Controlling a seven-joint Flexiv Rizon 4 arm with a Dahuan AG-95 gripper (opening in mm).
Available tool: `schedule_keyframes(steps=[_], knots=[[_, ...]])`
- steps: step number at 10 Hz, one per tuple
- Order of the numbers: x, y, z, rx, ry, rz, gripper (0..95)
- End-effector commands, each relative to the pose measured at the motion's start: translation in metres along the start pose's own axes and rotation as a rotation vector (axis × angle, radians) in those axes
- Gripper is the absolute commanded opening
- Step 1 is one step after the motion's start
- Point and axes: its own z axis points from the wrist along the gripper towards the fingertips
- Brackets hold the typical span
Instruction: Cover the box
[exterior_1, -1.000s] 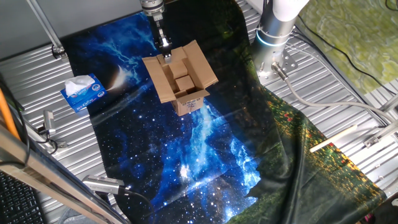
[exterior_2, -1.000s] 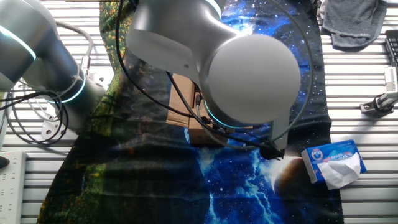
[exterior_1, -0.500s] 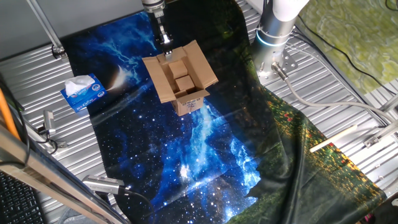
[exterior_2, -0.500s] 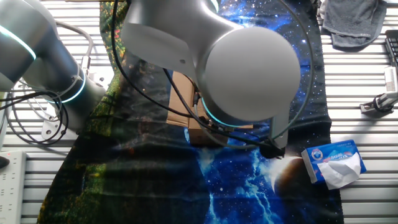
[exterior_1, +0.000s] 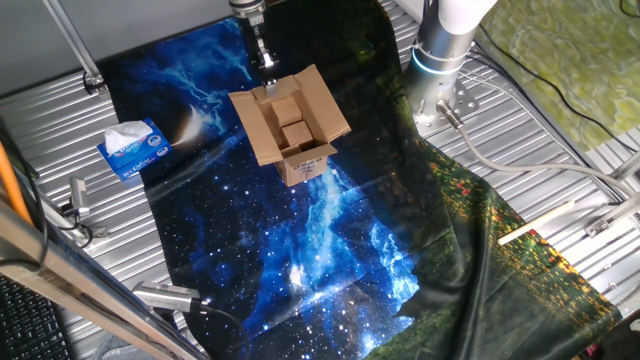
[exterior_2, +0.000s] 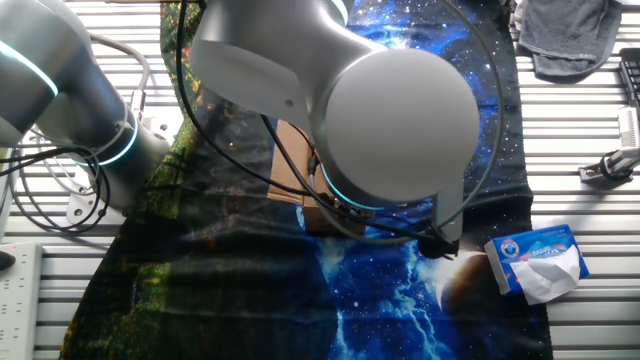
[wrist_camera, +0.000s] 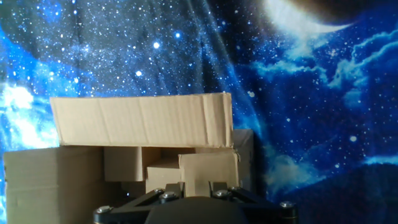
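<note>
We see the hand (exterior_1: 265, 68) at the far flap of the brown corrugated box (exterior_1: 291, 128), grip unclear, flaps open, starry blue cloth (exterior_1: 280, 240) over ribbed metal bench (exterior_1: 60, 130).

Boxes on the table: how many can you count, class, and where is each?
2. The open brown box stands mid-cloth below the tool; the tissue box lies at the cloth's left edge. The arm may hide others.

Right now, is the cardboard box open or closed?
Open. The box has its flaps spread outward, and its interior shows from above.
</note>
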Motion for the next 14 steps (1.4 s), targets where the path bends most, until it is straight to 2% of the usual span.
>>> schedule_keyframes(steps=[1,5,6,12,13,14], knots=[[0.0,-0.001,0.001,0.001,-0.001,-0.007,38.0],[0.0,-0.004,0.003,0.001,-0.002,-0.016,38.0],[0.0,-0.005,0.003,0.001,0.0,-0.018,19.0],[0.003,-0.012,0.002,0.0,0.001,-0.048,19.0],[0.003,-0.012,0.002,0.001,0.0,-0.048,38.0],[0.003,-0.013,0.002,0.001,-0.001,-0.05,38.0]])
